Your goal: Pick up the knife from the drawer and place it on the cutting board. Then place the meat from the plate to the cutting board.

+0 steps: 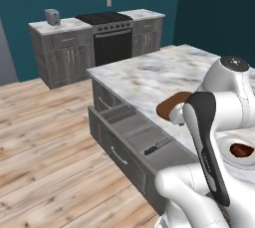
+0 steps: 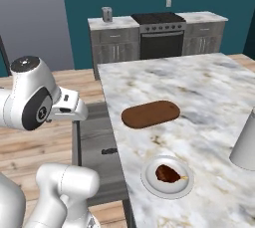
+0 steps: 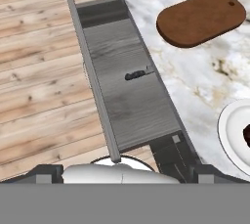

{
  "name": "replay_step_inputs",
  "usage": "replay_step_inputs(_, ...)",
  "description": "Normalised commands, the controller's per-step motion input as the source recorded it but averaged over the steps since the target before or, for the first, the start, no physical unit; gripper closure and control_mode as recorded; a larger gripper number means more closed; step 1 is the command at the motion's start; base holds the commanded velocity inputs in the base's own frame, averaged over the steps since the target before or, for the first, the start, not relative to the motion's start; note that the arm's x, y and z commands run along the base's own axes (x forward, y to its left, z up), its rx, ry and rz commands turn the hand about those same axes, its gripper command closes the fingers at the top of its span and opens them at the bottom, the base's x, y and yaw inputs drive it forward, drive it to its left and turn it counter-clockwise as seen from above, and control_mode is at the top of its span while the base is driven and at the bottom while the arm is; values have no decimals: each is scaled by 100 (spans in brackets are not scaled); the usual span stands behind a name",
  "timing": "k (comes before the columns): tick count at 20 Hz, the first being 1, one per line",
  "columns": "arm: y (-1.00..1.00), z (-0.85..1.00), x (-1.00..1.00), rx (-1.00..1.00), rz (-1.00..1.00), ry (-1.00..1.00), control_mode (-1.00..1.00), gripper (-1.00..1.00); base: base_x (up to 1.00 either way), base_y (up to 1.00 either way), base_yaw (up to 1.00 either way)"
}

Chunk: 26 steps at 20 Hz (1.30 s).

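Your gripper hangs wide open and empty above the pulled-out drawer [image 3: 132,105], where the knife [image 3: 138,75], likely light, stiff and slick-bladed, lies flat: take it by its dark handle.

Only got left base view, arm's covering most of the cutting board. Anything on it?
Observer: Nothing. In the right base view the cutting board lies bare on the counter.
Operator: Touching the plate?
Observer: No. The plate, with the meat on it, sits apart from the board, nearer the robot.
Operator: Other stuff on the counter?
Observer: A grey upright container at the right edge of that view.
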Motion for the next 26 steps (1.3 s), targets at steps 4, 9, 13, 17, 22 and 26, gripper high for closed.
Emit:
replay_step_inputs(4,0,0,0,0,0,0,100,-100,-1,0,0)
replay_step_inputs(9,0,-9,-42,0,0,0,-100,-100,-11,0,0)
replay_step_inputs(13,21,-33,-64,0,0,-9,-100,-100,0,0,0)
replay_step_inputs(17,23,-40,-17,5,1,-10,-100,-100,0,0,0)
replay_step_inputs(22,8,-59,24,9,0,-1,-100,-100,0,0,0)
replay_step_inputs(26,14,-46,50,6,0,1,-100,-100,0,0,0)
